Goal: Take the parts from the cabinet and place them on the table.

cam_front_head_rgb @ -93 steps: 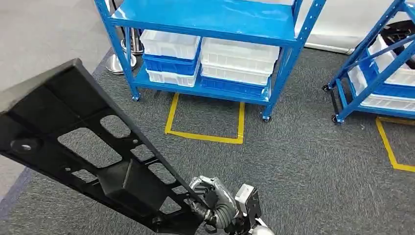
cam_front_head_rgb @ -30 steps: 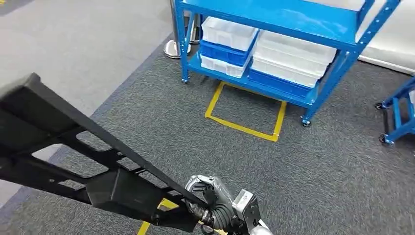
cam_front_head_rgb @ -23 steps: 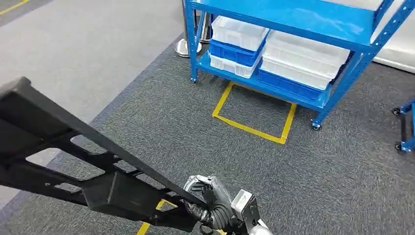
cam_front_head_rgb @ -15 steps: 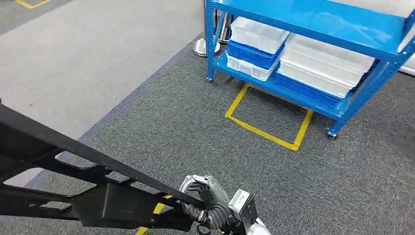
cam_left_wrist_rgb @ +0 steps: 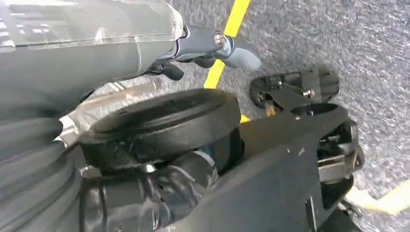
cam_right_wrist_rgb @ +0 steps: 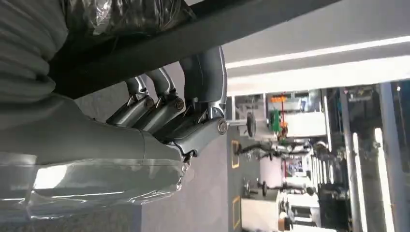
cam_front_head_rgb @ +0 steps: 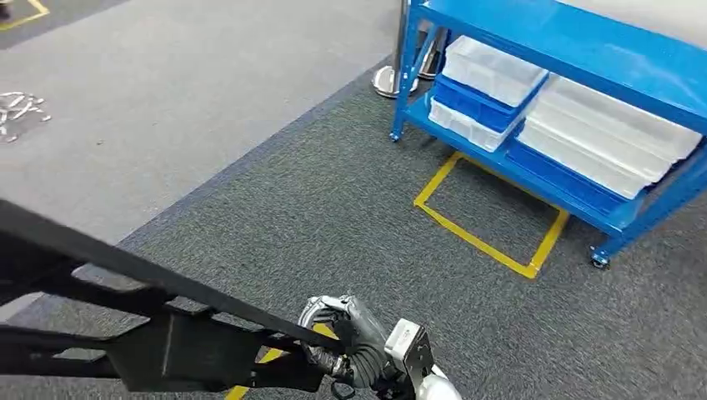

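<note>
A large black openwork part (cam_front_head_rgb: pixel 167 333) stretches from the lower middle of the head view out past the left edge, held above the carpet. My right hand (cam_front_head_rgb: pixel 338 337) grips its near end, fingers wrapped over the top rail. In the right wrist view the same fingers (cam_right_wrist_rgb: pixel 159 106) curl around the part's black bar (cam_right_wrist_rgb: pixel 193 29). My left hand (cam_left_wrist_rgb: pixel 203 48) hangs over the carpet in the left wrist view, thumb and fingers apart with nothing between them.
A blue shelf rack on castors (cam_front_head_rgb: pixel 584 42) stands at the upper right, with white and blue bins (cam_front_head_rgb: pixel 492 71) on its bottom shelf. A yellow tape square (cam_front_head_rgb: pixel 492 242) marks the dark carpet before it. A metal post base (cam_front_head_rgb: pixel 388 81) stands by the rack. Lighter floor (cam_front_head_rgb: pixel 167 100) lies left.
The whole view has swung left, so the rack has slid toward the right edge. The black part stays in my right hand and now sits lower and flatter in the picture.
</note>
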{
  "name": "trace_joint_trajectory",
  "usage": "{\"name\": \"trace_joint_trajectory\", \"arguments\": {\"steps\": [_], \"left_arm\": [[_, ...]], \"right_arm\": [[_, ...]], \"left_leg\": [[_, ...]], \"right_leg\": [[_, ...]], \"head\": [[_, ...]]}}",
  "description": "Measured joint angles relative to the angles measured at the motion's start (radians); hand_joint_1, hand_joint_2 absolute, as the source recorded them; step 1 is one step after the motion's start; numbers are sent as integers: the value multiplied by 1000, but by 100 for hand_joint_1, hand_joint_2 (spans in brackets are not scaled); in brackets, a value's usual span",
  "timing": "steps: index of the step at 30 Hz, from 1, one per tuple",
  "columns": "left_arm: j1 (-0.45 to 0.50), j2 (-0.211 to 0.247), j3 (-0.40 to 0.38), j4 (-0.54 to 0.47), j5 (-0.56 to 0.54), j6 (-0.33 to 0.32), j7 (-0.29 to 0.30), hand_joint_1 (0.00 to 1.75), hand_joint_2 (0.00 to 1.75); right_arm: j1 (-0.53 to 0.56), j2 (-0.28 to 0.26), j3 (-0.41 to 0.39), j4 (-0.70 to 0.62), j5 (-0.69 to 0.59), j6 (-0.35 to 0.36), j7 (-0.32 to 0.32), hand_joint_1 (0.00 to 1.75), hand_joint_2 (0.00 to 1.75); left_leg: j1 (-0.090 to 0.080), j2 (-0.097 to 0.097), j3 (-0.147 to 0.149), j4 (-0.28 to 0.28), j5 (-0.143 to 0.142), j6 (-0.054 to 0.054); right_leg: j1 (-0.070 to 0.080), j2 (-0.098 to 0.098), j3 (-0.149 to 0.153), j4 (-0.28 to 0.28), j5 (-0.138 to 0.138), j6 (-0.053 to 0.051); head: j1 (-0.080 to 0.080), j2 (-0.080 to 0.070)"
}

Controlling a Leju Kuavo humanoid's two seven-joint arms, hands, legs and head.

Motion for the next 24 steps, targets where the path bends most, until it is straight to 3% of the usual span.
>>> {"name": "trace_joint_trajectory", "arguments": {"steps": [1,2,3,5,7,8,9,11,12,13,14,16,17,18,21,22,23,24], "left_arm": [[-1,-2,0,0,-1,0,-1,0,175],[0,-2,0,0,-1,-1,-2,0,175],[-5,-2,0,0,-1,-1,-2,0,175],[-2,-3,1,0,-1,-1,-5,0,175],[-2,-2,2,0,-1,-1,-6,0,175],[-2,-3,2,0,-1,-1,-6,0,175],[-4,-3,2,0,-1,-1,-6,0,175],[-11,-2,2,0,-1,-1,-7,0,175],[-13,-2,2,0,-1,-3,-8,0,175],[-13,-2,2,0,-2,-5,-8,0,175],[-12,-1,2,0,-5,-6,-8,0,175],[-6,-1,2,0,-13,-10,-5,0,175],[-3,0,2,0,-18,-12,-4,0,175],[0,2,2,0,-19,-14,-3,0,175],[7,3,3,0,-22,-19,-4,0,175],[7,3,3,0,-25,-21,-4,0,175],[9,2,3,0,-27,-22,-4,0,175],[7,2,3,0,-28,-22,-4,0,175]], "right_arm": [[-1,0,0,0,0,2,0,155,175],[-2,0,0,1,0,5,0,155,175],[-2,0,0,2,0,7,0,155,175],[-2,0,1,3,0,7,0,155,175],[-4,3,4,3,0,7,0,155,175],[-6,5,8,3,0,7,0,155,175],[-7,7,10,3,0,7,0,155,175],[-5,7,12,3,0,8,0,155,175],[-4,6,12,5,1,6,0,155,175],[-1,6,13,5,3,3,0,155,175],[2,6,13,4,5,0,-1,155,175],[3,6,13,3,8,-6,-2,155,175],[4,6,13,0,10,-9,-3,155,175],[6,5,13,-2,11,-9,-3,155,175],[12,2,13,-5,13,-10,-5,155,175],[12,2,13,-7,15,-11,-5,155,175],[12,0,13,-10,17,-11,-5,155,175],[12,0,13,-13,18,-11,-8,155,175]], "left_leg": [[3,-12,-1,9,-5,-7],[6,-20,-8,15,-9,-15],[0,-31,-19,32,-13,-26],[7,-46,-28,22,-3,-42],[9,-54,-33,22,-4,-54],[7,-10,-39,40,-18,-56],[4,20,-63,93,-52,-57],[4,40,-136,251,-130,-62],[4,42,-159,309,-149,-62],[4,44,-161,326,-144,-61],[4,47,-141,294,-118,-57],[0,66,-50,125,-34,-44],[-7,102,-9,41,-13,-32],[-19,125,-3,20,-28,-27],[-22,96,-16,19,-20,-17],[-19,86,-10,4,-13,-9],[-9,79,2,-8,-4,-5],[-8,71,2,-9,0,0]], "right_leg": [[-7,18,45,-93,46,4],[-12,59,64,-132,35,4],[-7,67,66,-153,29,0],[1,53,59,-141,31,-12],[-7,32,61,-153,38,-28],[-6,22,63,-156,40,-36],[-4,11,62,-157,40,-43],[4,-18,59,-157,39,-47],[7,-31,59,-157,38,-48],[10,-44,60,-157,38,-49],[13,-55,61,-157,37,-50],[17,-73,65,-157,35,-51],[18,-78,67,-158,34,-50],[25,-87,65,-156,34,-47],[23,-115,65,-162,38,-36],[24,-123,71,-165,37,-28],[20,-88,71,-154,23,-18],[18,-43,54,-117,-6,-16]], "head": [[0,0],[1,0],[0,0],[0,0],[0,0],[0,0],[-1,0],[-1,0],[-1,0],[-1,0],[-1,0],[-1,0],[-1,0],[-1,0],[0,0],[-1,0],[2,0],[0,0]]}}
